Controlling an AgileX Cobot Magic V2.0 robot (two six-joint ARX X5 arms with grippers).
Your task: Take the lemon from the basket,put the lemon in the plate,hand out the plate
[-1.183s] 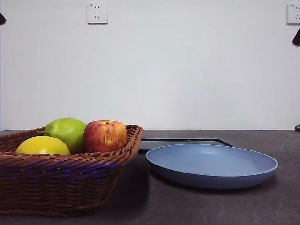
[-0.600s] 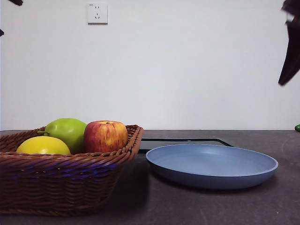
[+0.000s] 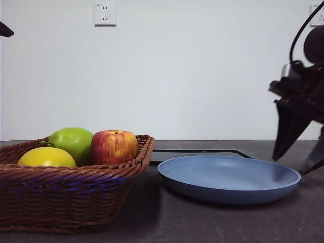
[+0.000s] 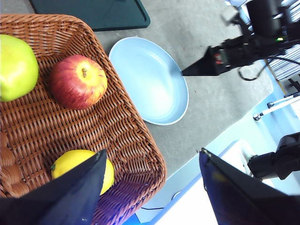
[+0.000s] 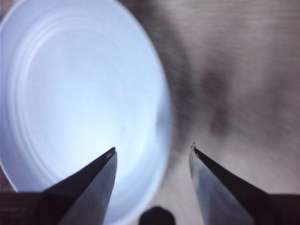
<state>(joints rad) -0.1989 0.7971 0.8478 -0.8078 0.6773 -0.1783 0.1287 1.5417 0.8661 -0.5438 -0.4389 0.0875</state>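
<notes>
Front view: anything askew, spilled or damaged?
Nothing stands out. The lemon, green apple and red apple sit in the basket; the plate lies flat and empty, right gripper open at its rim.

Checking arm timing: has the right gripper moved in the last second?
Yes. The right gripper has dropped from the top corner near the wall socket to the plate rim, jaws open.

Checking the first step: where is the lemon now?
The lemon lies in the basket at the front view's left, beside the green apple, under the left claw.
</notes>
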